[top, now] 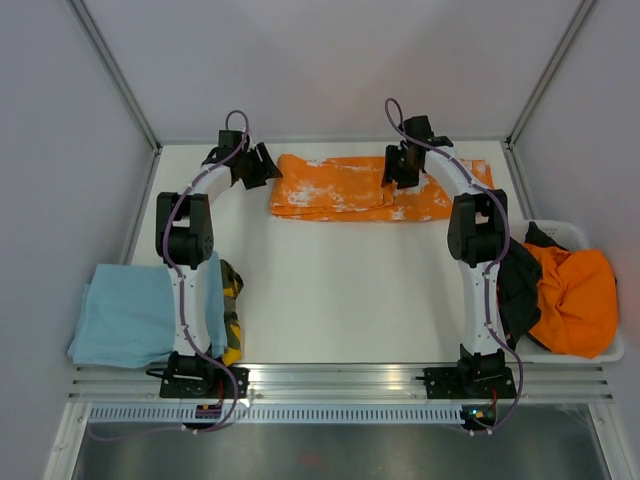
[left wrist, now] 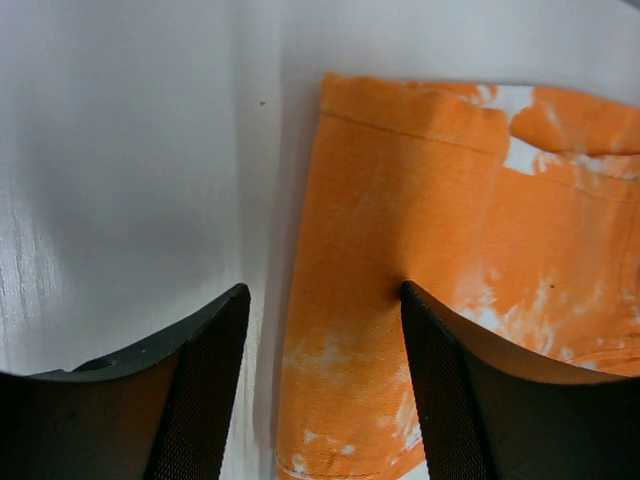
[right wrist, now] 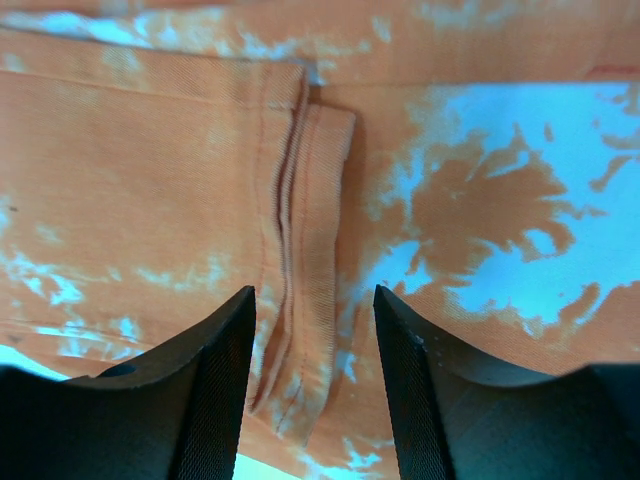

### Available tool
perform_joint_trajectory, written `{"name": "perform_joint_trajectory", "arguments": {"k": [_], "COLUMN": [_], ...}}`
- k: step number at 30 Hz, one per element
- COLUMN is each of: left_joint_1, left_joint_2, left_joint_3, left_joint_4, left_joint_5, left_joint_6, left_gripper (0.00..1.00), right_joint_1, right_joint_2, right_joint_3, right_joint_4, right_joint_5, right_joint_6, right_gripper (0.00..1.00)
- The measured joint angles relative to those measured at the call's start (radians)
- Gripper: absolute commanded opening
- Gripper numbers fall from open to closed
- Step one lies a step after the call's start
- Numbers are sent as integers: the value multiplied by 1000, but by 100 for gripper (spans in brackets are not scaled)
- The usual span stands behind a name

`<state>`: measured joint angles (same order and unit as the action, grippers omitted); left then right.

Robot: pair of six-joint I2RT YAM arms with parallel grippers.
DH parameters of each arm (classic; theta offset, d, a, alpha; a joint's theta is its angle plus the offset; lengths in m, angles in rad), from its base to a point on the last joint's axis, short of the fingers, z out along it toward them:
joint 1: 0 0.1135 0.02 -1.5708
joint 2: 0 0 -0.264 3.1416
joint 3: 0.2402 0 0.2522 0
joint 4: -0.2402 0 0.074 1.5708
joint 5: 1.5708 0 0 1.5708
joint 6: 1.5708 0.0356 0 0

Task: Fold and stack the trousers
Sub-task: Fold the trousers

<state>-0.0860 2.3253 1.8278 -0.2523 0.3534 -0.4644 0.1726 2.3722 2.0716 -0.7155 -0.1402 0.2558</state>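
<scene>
Orange tie-dye trousers (top: 350, 190) lie flat and partly folded along the far edge of the table. My left gripper (top: 258, 166) is open at their left end; in the left wrist view (left wrist: 325, 345) its jaws straddle the trousers' left edge (left wrist: 400, 300). My right gripper (top: 400, 170) is open above the trousers' right half; in the right wrist view (right wrist: 315, 350) its jaws straddle a folded hem (right wrist: 300, 230). Neither gripper holds cloth.
A light blue folded garment (top: 125, 315) and a camouflage garment (top: 231, 300) lie at the near left. A white basket (top: 610, 350) at the right holds orange (top: 575, 295) and black (top: 520, 285) clothes. White walls enclose the table.
</scene>
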Motion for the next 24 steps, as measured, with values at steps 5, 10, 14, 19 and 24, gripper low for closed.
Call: {"name": "perform_joint_trajectory", "arguments": {"k": [5,10,14,19,24], "left_joint_1": [-21,-27,-31,-32,-29], "left_joint_2": [24,37,55,58,51], "left_joint_3": [0,10,24,32,32], "left_joint_4": [-21,-11,-3,-15,-27], "left_joint_5": [-64,-53,-33,-51,-82], "left_joint_6": [10,9,5,1,1], "left_gripper": [64,54,28,2,2], "right_joint_1": [0,10,30,47,58], "right_joint_2": [-26,-95,-103,-97,-52], "right_joint_3": [23,-53,-90,-133,-145], "right_joint_4": [8,80,102,117,154], "right_joint_5": [-47,-117,-128,-120,-84], "right_joint_6": [14,60,80,91,100], "right_gripper": [50,43,40,36,26]}}
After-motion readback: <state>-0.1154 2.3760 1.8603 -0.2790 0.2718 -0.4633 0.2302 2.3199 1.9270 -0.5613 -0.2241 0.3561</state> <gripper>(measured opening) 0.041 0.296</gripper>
